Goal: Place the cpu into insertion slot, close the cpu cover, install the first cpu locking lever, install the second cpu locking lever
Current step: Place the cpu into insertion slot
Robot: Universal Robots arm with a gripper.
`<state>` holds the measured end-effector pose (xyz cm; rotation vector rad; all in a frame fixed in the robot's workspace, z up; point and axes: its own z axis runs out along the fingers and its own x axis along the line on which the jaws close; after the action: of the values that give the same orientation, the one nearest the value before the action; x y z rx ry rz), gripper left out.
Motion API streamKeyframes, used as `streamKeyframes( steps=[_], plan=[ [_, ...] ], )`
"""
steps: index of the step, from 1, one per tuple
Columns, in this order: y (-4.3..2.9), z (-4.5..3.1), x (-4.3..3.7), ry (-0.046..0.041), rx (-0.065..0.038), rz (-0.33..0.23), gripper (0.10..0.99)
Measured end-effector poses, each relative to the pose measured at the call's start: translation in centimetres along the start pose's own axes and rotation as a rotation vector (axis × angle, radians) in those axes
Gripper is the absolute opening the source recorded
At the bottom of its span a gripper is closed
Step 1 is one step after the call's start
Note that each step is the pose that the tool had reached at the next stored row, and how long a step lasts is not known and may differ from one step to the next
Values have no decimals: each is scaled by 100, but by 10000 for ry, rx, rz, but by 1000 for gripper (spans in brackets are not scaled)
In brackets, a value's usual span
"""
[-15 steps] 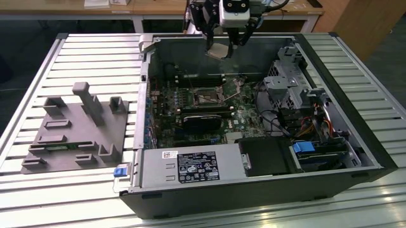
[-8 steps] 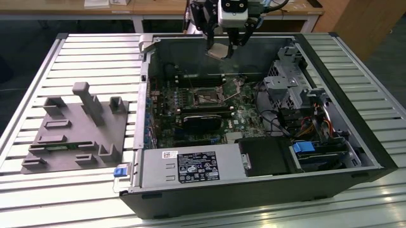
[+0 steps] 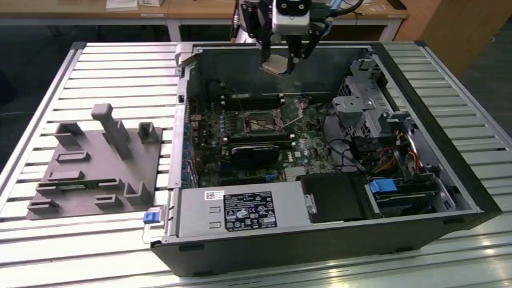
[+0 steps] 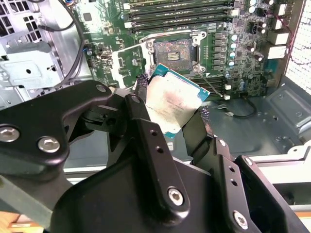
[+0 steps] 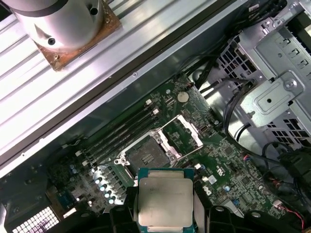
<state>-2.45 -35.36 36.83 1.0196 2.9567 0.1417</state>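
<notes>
Gripper (image 3: pixel 281 61) clamped on the cpu (image 4: pixel 172 104), hanging tilted over the case's far side, well above the bare insertion slot (image 5: pixel 146 156), cpu cover (image 5: pixel 183 132) flipped open; judgement: level chip, square corners, lower flat.

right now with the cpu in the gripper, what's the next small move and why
Probably lower toward the insertion slot while lining up over it. The gripper holds the cpu above the motherboard, not yet over the slot, and the cpu cover stands open.
</notes>
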Motion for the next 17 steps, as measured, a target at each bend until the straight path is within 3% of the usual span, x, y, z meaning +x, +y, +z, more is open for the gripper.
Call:
streamKeyframes(
  steps=[17],
  plan=[
    [0,2,0,-86,-18,963,537]
  ],
)
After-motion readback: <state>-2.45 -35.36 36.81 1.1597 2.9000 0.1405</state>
